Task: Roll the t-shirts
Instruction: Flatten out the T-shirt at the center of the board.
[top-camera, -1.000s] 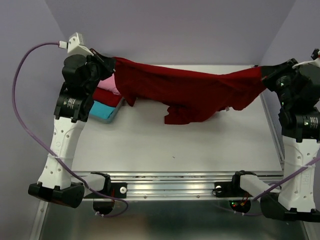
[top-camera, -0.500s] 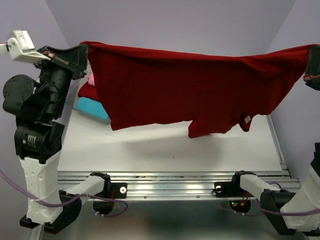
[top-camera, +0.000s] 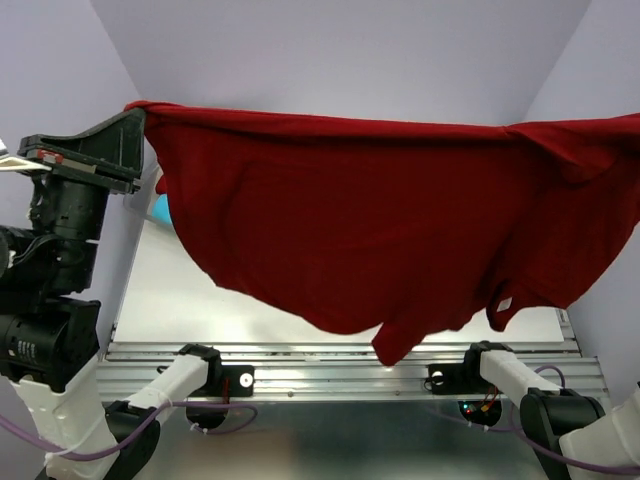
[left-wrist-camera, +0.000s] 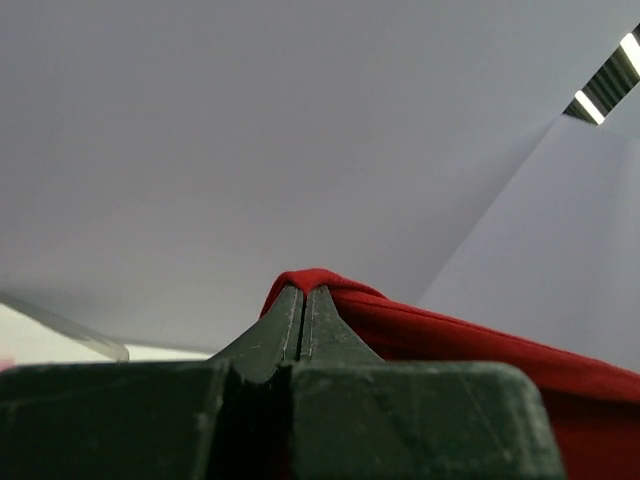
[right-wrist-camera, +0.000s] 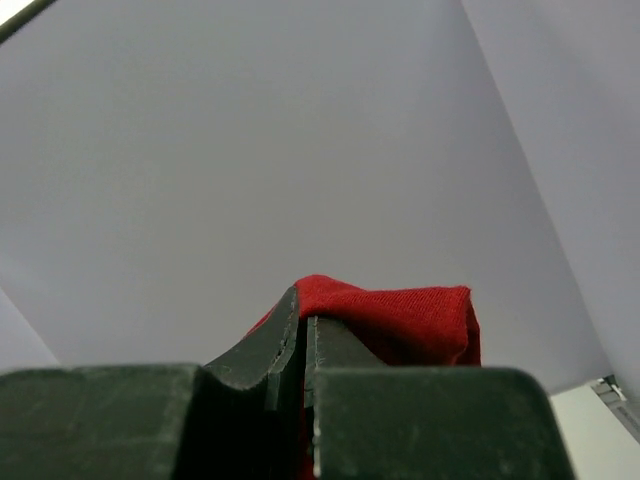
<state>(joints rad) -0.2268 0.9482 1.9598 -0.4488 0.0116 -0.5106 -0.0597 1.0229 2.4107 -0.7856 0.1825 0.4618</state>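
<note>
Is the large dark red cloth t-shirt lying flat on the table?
No, the dark red t-shirt hangs spread out in the air.

1. Left arm (top-camera: 45, 330): stands upright at the left edge. The left gripper (left-wrist-camera: 303, 293) points inward, jaws pressed together on a fold of the dark red t-shirt (top-camera: 380, 220).
2. Right arm (top-camera: 590, 440): its base, upper arm, elbow and part of the forearm show from above. The right gripper (right-wrist-camera: 304, 303) pinches the same t-shirt, jaws closed.
</note>
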